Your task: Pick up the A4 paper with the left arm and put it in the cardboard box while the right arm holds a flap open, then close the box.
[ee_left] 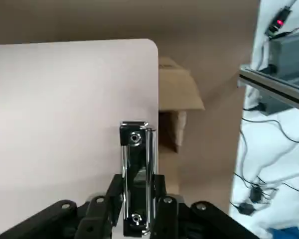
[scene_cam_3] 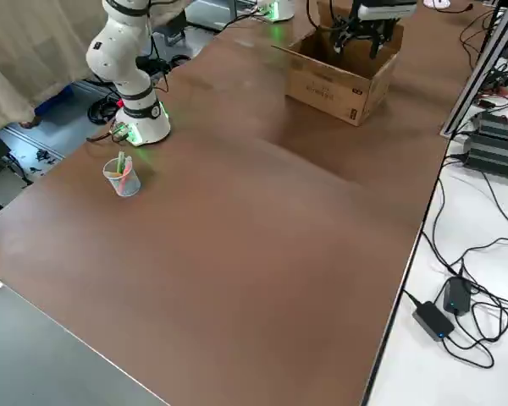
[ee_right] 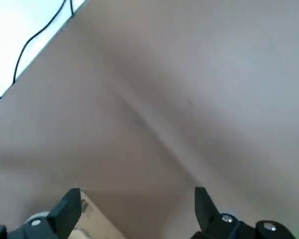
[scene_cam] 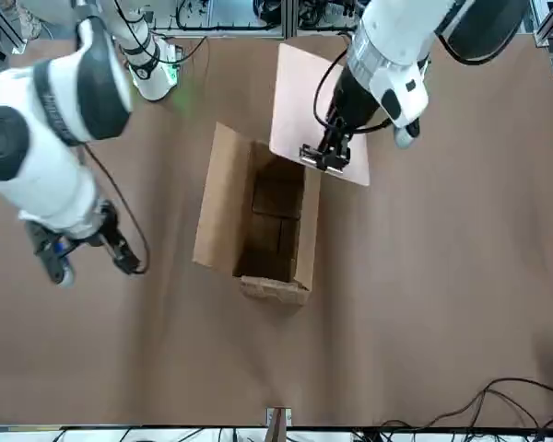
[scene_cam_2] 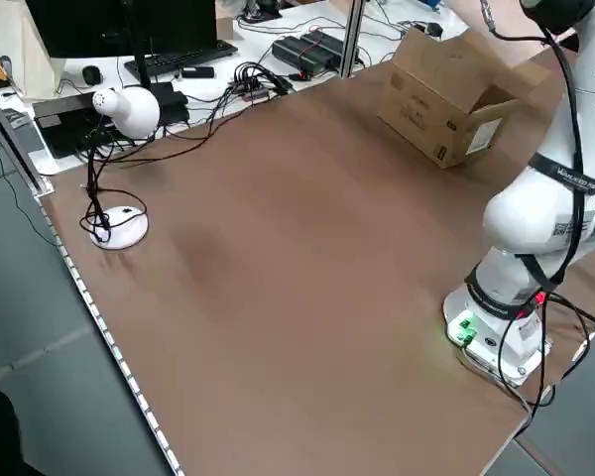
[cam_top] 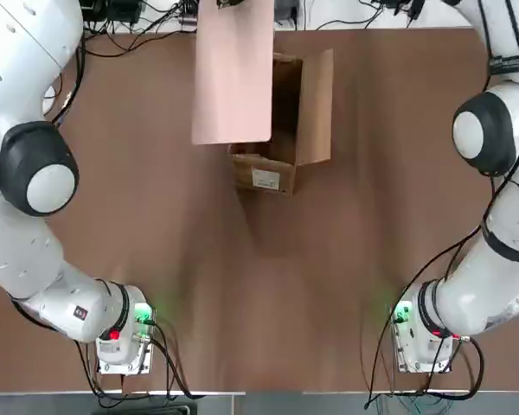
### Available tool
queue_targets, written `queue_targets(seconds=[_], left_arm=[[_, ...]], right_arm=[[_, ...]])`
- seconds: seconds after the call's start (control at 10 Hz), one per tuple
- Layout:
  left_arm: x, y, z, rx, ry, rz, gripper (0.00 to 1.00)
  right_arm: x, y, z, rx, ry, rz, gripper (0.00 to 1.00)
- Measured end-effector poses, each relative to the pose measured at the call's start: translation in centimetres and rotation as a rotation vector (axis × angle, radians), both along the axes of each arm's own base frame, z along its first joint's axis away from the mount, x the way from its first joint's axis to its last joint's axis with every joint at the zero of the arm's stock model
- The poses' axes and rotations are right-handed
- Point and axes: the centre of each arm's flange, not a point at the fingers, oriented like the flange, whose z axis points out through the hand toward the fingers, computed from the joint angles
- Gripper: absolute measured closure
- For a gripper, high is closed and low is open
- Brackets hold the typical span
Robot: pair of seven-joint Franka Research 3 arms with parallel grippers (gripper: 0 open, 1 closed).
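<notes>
The left gripper (scene_cam: 324, 157) is pinching the paper (scene_cam: 306, 101) by its clip above the open box (scene_cam: 258, 226); the right gripper (ee_right: 134, 211) is spread beside the box.

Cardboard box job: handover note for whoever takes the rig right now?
Left gripper: shut on the A4 paper by its metal clip, held in the air over the cardboard box.
Right gripper: open, holds nothing, off to the box's side, clear of the flaps.
Box: open, one long flap folded out.
Done: paper picked up.
Left: hold the flap, insert the paper, close the box.
</notes>
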Motion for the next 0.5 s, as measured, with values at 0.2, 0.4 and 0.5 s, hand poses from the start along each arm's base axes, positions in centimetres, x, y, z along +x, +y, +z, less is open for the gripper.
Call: queue_targets(seconds=[0.2, 0.4, 0.5], left_arm=[[0.2, -0.8, 1.0, -0.083, -0.038, 0.036, 0.70], [-0.3, -2.6, 1.5, -0.143, -0.072, 0.028, 0.70], [-0.7, -4.0, 1.5, -0.171, -0.094, 0.021, 0.70]], right_arm=[[0.7, -7.9, 1.0, 0.007, 0.017, 0.176, 0.00], [0.1, -14.4, 1.7, 0.022, 0.067, 0.396, 0.00], [-0.4, -16.1, 1.9, 0.032, 0.093, 0.508, 0.00]])
